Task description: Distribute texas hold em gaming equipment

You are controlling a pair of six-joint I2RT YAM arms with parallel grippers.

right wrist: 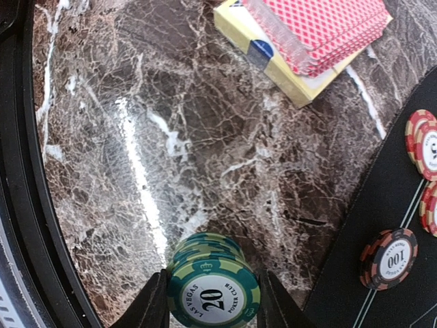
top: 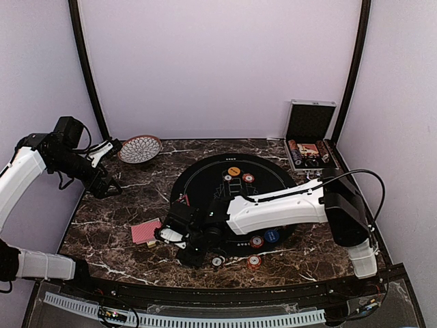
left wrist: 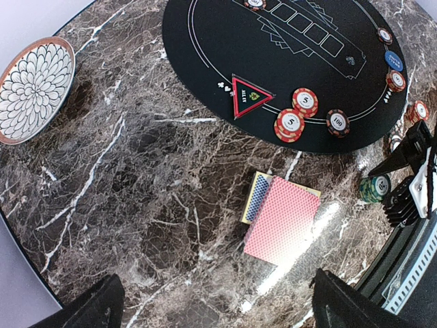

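My right claw (right wrist: 213, 285) pinches the green chips (right wrist: 212, 301) at bottom centre, on the table (right wrist: 136, 137) beside the mat (right wrist: 341, 307) | my left claw (left wrist: 218, 297) gapes wide, empty | done: red chips (left wrist: 305, 102) and others on mat | left, I judge: greens, undealt cards (left wrist: 283, 219) mid-frame

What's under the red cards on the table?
A yellow box lies under the red cards, one edge with a blue patch showing. The rest of it is covered.
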